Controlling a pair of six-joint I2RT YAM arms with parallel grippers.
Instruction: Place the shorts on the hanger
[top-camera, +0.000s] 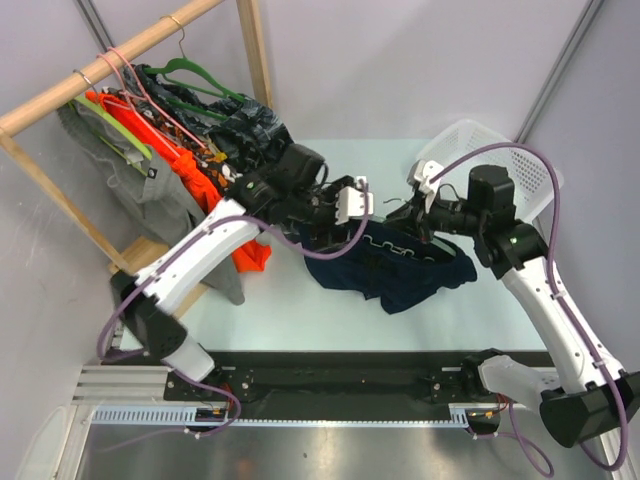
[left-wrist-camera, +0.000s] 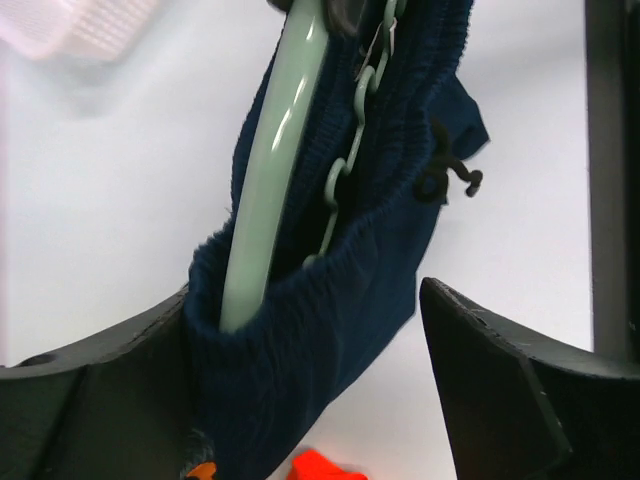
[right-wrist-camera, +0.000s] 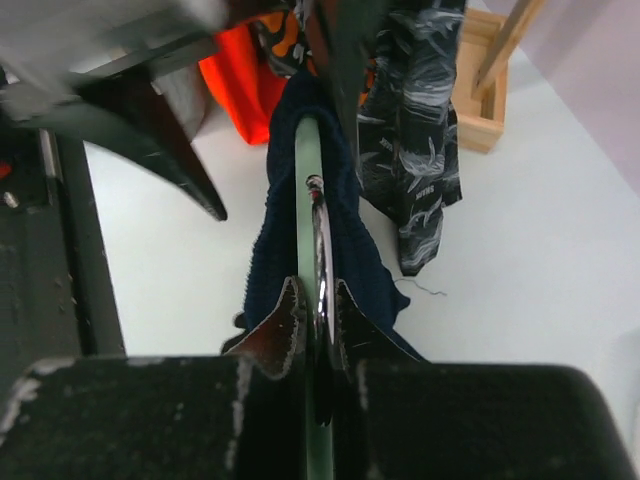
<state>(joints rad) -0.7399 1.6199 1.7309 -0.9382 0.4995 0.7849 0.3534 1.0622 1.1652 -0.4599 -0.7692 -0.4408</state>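
Shorts (top-camera: 395, 265): hanging above mid-table (top-camera: 300, 310), one end pulled up over the mint hanger (left-wrist-camera: 268, 180).
Right claw (right-wrist-camera: 320, 325): pinching the hanger's wire hook (right-wrist-camera: 320, 240).
Left claw (left-wrist-camera: 310, 400): spread wide, navy cloth between its fingers.

The top view looks down from above and behind the arms onto the pale table (top-camera: 300, 310). Each wrist view sits very near, looking out past the left hand (left-wrist-camera: 305, 300) or the right hand (right-wrist-camera: 318, 295). All three share the dark navy cloth shorts (top-camera: 400, 265) draped on the pale mint-green plastic hanger (left-wrist-camera: 268, 170).
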